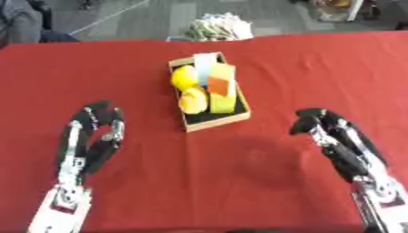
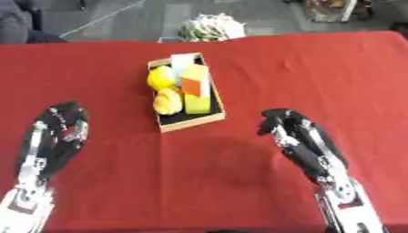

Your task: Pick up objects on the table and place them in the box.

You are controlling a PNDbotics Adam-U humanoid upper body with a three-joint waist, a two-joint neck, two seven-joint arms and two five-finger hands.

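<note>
A shallow cardboard box (image 1: 215, 119) stands on the red table, a little beyond the middle. Inside it lie a yellow lemon-like fruit (image 1: 184, 77), a second yellow-orange rounded item (image 1: 193, 100), a yellow-green carton with an orange patch (image 1: 221, 87) and a pale white-blue pack (image 1: 205, 62) at the far end. My left hand (image 1: 99, 129) hovers above the cloth to the left of the box, fingers relaxed and holding nothing. My right hand (image 1: 325, 126) lies to the right of the box, fingers slightly bent, also holding nothing. Both hands are apart from the box.
The red tablecloth (image 1: 239, 182) covers the whole table. A crumpled bag with green and white contents (image 1: 216, 28) sits just beyond the far edge. A person's sleeve (image 1: 20, 22) shows at the far left corner, away from the table's things.
</note>
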